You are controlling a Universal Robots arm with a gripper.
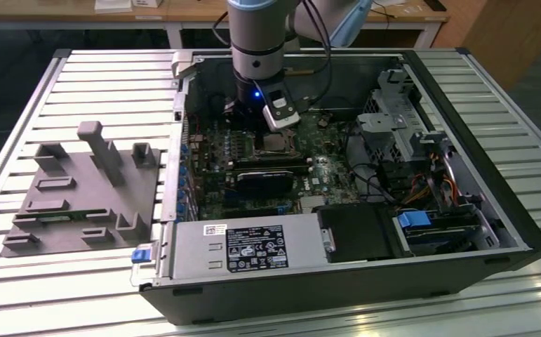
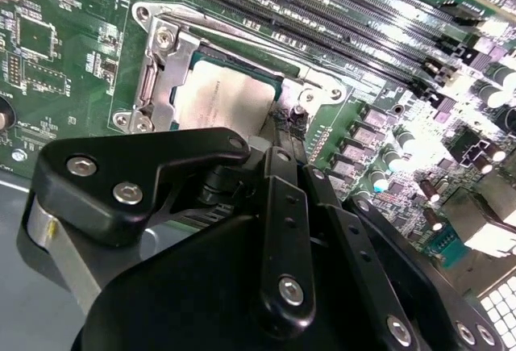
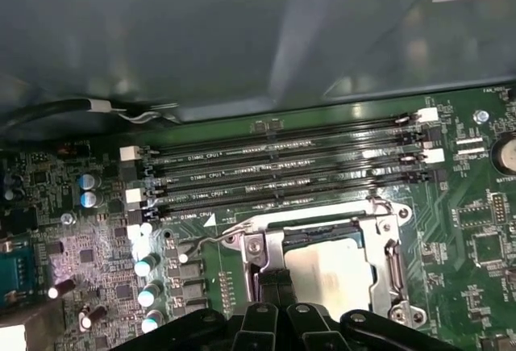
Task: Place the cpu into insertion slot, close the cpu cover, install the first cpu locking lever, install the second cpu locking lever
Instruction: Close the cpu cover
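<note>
Pincer [image 3: 277,288] of yours sits low over the green board [image 3: 459,206], its fingers [image 3: 270,286] drawn together at the edge of the socket [image 3: 322,231]; you cannot tell whether they pinch anything. Your chip [image 3: 334,274] lies in that socket, and the metal cover [image 3: 393,264] lies flat around it, framing its grey top.

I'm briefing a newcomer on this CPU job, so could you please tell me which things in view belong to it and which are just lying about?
Part of the job: cpu, seated in the insertion slot; cpu cover, down over it; gripper, close by.
Just lying about: power supply box; grey fixture plate; memory slots; drive cage.
</note>
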